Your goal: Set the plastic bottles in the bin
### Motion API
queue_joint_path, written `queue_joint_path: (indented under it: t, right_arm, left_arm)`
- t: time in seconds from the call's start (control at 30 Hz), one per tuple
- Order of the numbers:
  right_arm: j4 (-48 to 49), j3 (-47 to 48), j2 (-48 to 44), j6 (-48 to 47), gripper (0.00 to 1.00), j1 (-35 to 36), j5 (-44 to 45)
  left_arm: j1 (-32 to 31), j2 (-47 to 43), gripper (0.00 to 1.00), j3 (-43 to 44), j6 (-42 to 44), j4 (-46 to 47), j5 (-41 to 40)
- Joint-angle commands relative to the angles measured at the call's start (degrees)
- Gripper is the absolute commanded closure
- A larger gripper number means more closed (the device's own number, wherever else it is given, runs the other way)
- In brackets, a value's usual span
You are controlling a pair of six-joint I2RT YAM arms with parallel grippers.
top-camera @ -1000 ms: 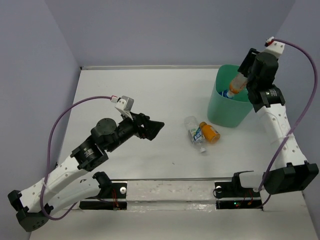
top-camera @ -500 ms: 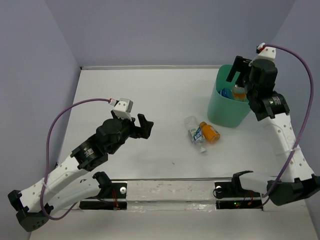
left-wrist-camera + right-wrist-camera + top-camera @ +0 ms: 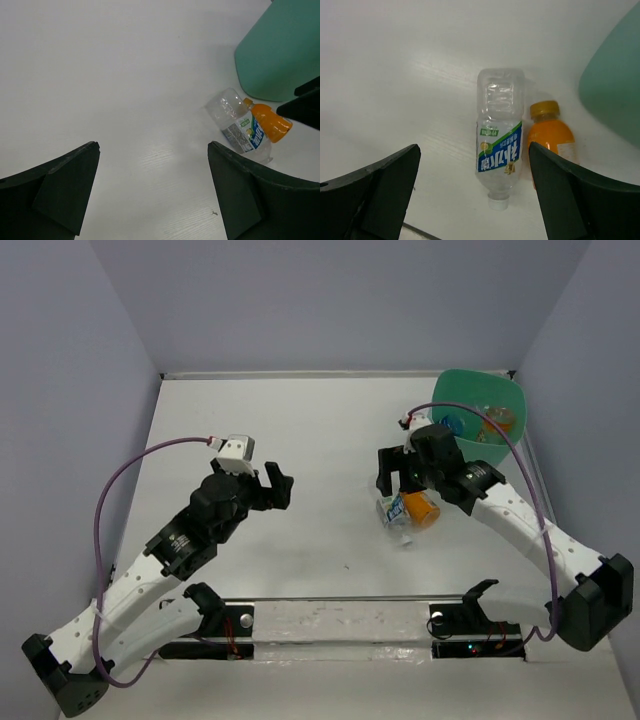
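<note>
A clear plastic bottle with a blue label (image 3: 393,508) (image 3: 499,135) (image 3: 237,125) lies on the table. An orange bottle (image 3: 422,508) (image 3: 550,137) (image 3: 267,120) lies beside it on the right. My right gripper (image 3: 398,472) (image 3: 472,147) hovers open just above them, holding nothing. The mint-green bin (image 3: 445,390) (image 3: 615,100) (image 3: 282,50) stands at the back right with an orange bottle (image 3: 497,420) and a blue-labelled one (image 3: 455,423) inside. My left gripper (image 3: 275,485) (image 3: 152,145) is open over bare table, well left of the bottles.
The side wall runs close behind and to the right of the bin. A metal rail (image 3: 340,620) lies along the near table edge between the arm bases. A small dark speck (image 3: 214,213) marks the table near the left gripper.
My right gripper opened and let the orange bottle drop into the bin, then swung down and left over the two bottles on the table. The bin stands where it was. My left wrist turned.
</note>
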Motion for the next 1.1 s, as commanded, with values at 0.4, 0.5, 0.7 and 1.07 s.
queue_joint_path:
  t: [0.4,0.5,0.7,1.07]
  right_arm:
    - [4.6,1.1,20.0,0.0,0.09,1.5,2.5]
    - [5.0,2.2,23.6,-0.3,0.10,2.0,4.9]
    - [6.1,3.9,28.7,-0.6,0.23,2.0,5.4]
    - [6.1,7.5,20.0,0.3,0.73,2.6,2.1]
  left_arm:
    - [2.5,-1.6,0.01,-1.0,2.1,3.8,2.8]
    - [2.7,-1.5,0.01,-1.1,2.3,4.0,3.4]
    - [3.1,-1.5,0.01,-1.1,2.5,4.2,4.2]
    - [4.6,-1.4,0.01,-1.2,2.8,4.8,6.5]
